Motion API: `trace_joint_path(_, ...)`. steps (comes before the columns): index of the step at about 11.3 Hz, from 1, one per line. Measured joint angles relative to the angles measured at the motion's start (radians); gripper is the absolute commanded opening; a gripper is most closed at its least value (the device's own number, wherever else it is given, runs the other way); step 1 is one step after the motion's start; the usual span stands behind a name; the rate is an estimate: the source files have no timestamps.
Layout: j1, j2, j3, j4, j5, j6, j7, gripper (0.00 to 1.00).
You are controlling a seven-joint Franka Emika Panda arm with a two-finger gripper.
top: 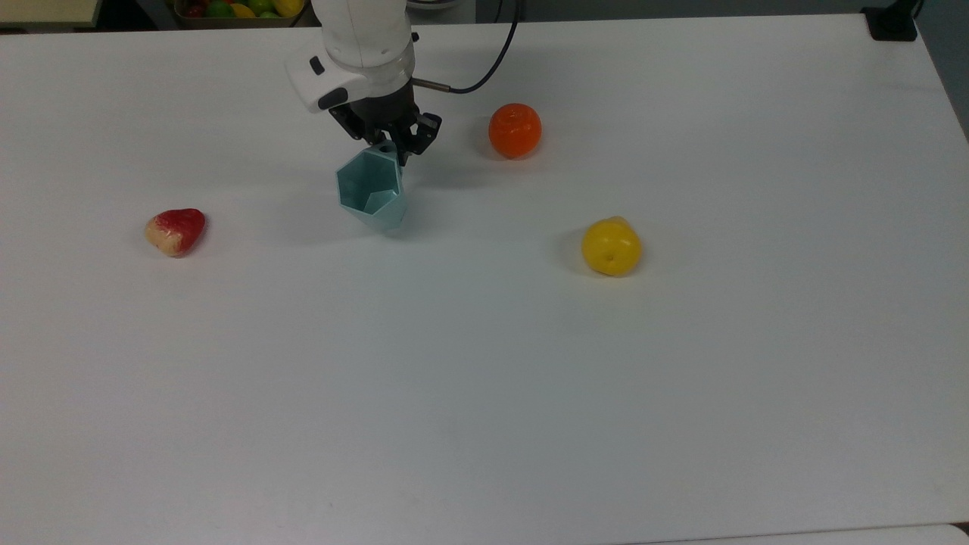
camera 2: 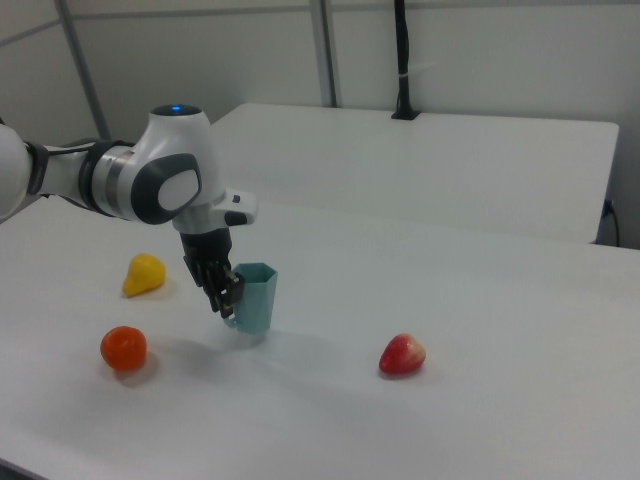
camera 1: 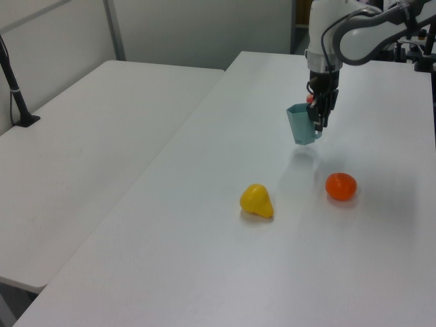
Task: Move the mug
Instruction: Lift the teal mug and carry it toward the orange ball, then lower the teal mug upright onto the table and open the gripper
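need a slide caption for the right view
End effector holds the teal mug by its handle just above the white table, between an orange and a red fruit.

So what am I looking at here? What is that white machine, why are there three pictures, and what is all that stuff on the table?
The white machine is a robot arm. At its tip sits a black two-finger claw, which is shut on the handle of a small teal mug. The mug looks just above or barely touching the white table; the shadow close beneath it suggests it is very low.

The three pictures show the same moment from three cameras: the top view looks down on the table, and the left and right views look across it from opposite sides.

Three toy fruits lie on the table, none touching the mug: an orange, a yellow pear and a red strawberry-like fruit. In the top view the mug sits between the red fruit and the orange, nearer the orange.
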Motion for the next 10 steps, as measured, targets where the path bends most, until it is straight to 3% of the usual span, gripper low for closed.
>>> trace_joint_path(3, -0.019, 0.015, 0.002, -0.008, -0.001, 0.051, -0.003, 0.06)
trace_joint_path(6, -0.020, 0.031, 0.003, -0.009, -0.024, 0.055, -0.005, 0.23)
trace_joint_path(10, -0.020, 0.041, 0.004, -0.009, -0.027, 0.055, -0.005, 0.80)
